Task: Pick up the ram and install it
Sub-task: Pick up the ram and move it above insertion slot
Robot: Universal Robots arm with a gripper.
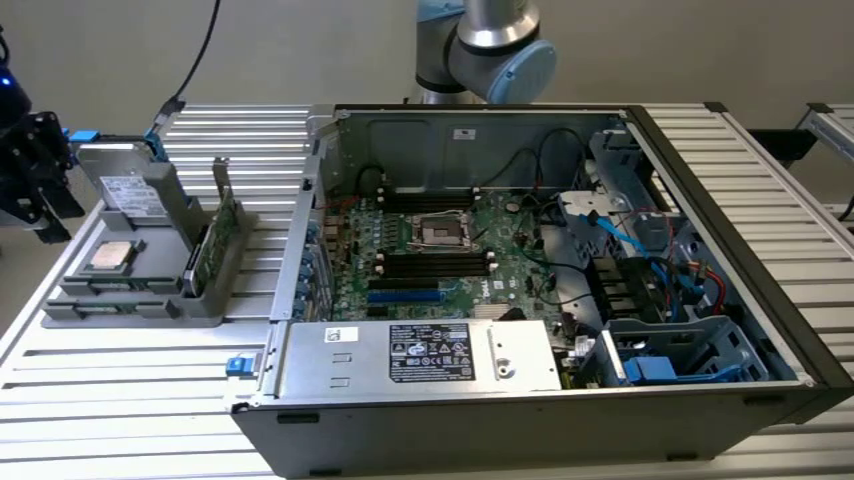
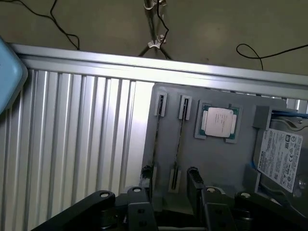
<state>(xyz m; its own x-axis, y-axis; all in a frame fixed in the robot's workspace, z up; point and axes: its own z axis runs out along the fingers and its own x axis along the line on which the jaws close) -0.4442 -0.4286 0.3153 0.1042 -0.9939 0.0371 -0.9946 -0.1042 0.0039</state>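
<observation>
We see our gripper [image 2: 169, 173] with jaws apart above the grey holder [image 2: 216, 159] | two ram sticks [image 2: 179, 139] edge-on in its slots | processor [image 2: 219, 121] just beside them | labelled drive [image 2: 281, 154] at its edge | ribbed table [image 2: 72, 134] underneath

Ribbed metal worktop [image 1: 120, 400] carried two things. Grey parts tray [image 1: 80, 308] sat flat on the slats at the exterior view's left. Open computer case [image 1: 534, 425] stood just beside it, across the middle and right.
</observation>
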